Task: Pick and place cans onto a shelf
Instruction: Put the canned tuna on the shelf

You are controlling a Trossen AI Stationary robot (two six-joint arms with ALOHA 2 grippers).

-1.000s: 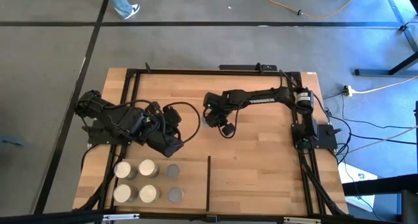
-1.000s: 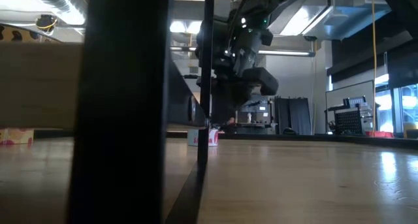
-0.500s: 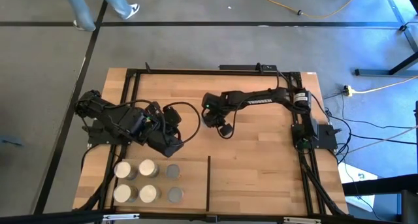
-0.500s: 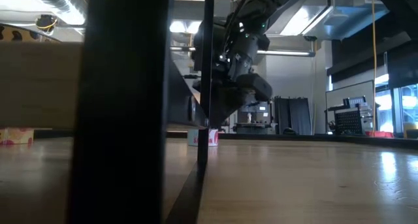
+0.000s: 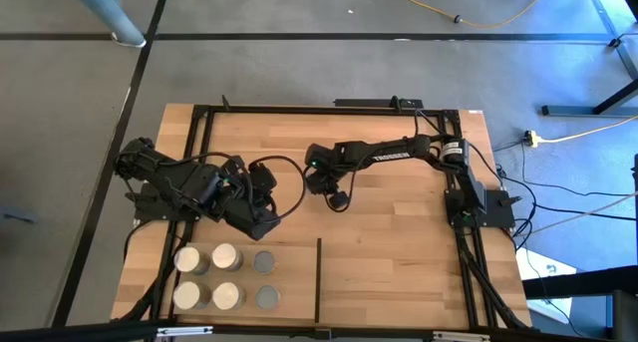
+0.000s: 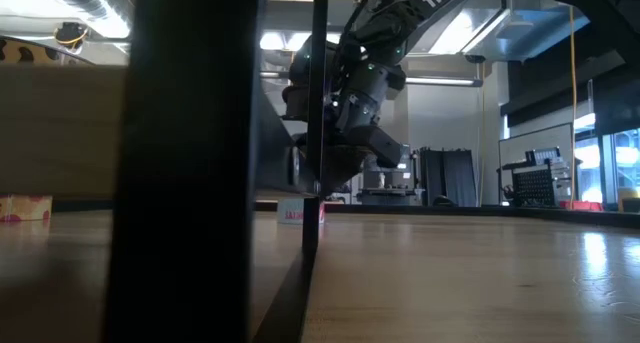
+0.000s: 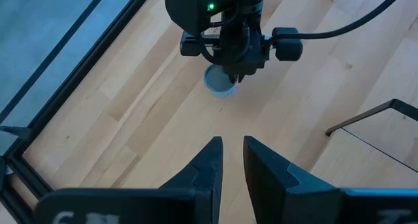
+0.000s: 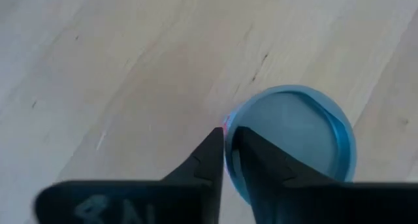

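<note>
A can [image 8: 294, 142] with a blue-grey top stands upright on its base on the tabletop near the middle, also seen in the left wrist view [image 7: 219, 83] and the low view [image 6: 300, 213]. My right gripper [image 8: 226, 134] is down on its edge, fingers nearly together [image 5: 321, 182]. Several other cans [image 5: 224, 256] stand on the shelf [image 5: 291, 282] at the near left, left of its black divider [image 5: 319, 277]. My left gripper [image 7: 230, 142] hangs over the table's left part [image 5: 267, 217], open by a narrow gap with nothing in it. My right gripper has the can's rim [image 8: 230, 123] between its two fingers. One finger [image 8: 258, 162] lies over the top and the other [image 8: 208, 155] stands outside the wall. The fingers slant down from above. The can stands upright on the table.
A black frame [image 5: 199, 133] runs around the tabletop. A cable loop [image 5: 294, 187] hangs by the left arm. In the low view a dark upright post [image 6: 190, 163] blocks the left part. Bare wood [image 5: 399, 272] lies right of the divider.
My right gripper has sunk toward the can and shifted a little toward the table's left edge. A person beyond the far edge has walked toward the left.
</note>
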